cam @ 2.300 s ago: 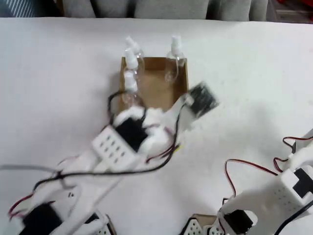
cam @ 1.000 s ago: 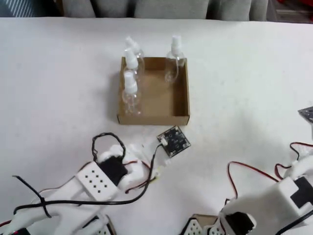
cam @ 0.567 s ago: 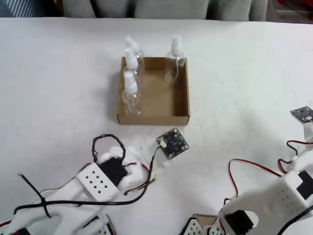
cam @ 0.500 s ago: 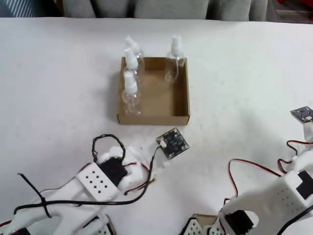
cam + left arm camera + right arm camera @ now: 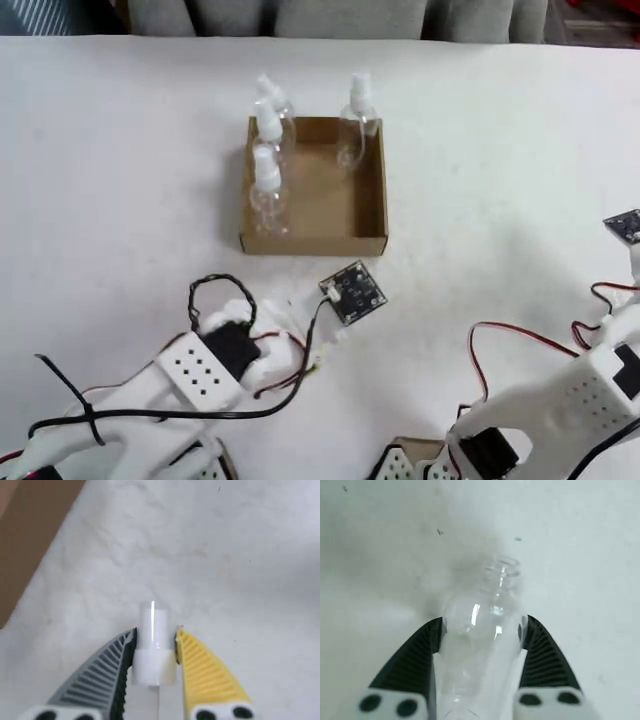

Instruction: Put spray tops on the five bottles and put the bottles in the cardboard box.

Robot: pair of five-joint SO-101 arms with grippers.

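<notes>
- Now, the left gripper (image 5: 155,632) has its fingers pinching the white spray top (image 5: 152,650), held over the bare bench (image 5: 225,545) with the cardboard box (image 5: 30,535) near.
- The right gripper (image 5: 481,622) has its fingers clamped on the clear bottle (image 5: 480,630). The bottle's open neck (image 5: 503,570) points away from the wrist, low over the bench.
- Likely trouble: the two arms sit well apart, so top and neck must meet in the air. A slight tilt could make the top seat crookedly or skid off the rim.
- The bottle looks smooth, so I judge it may twist or slide in the fingers when pressed.
- Four capped bottles (image 5: 266,185) stand in the box, three along one wall and one in a far corner. The free floor lies toward the near middle, and a careless lowering could knock a neighbour.
- The open bench between the arms gives room to work. The box's near wall (image 5: 313,243) and the left arm's cable loop (image 5: 215,290) are the edges to mind.
</notes>
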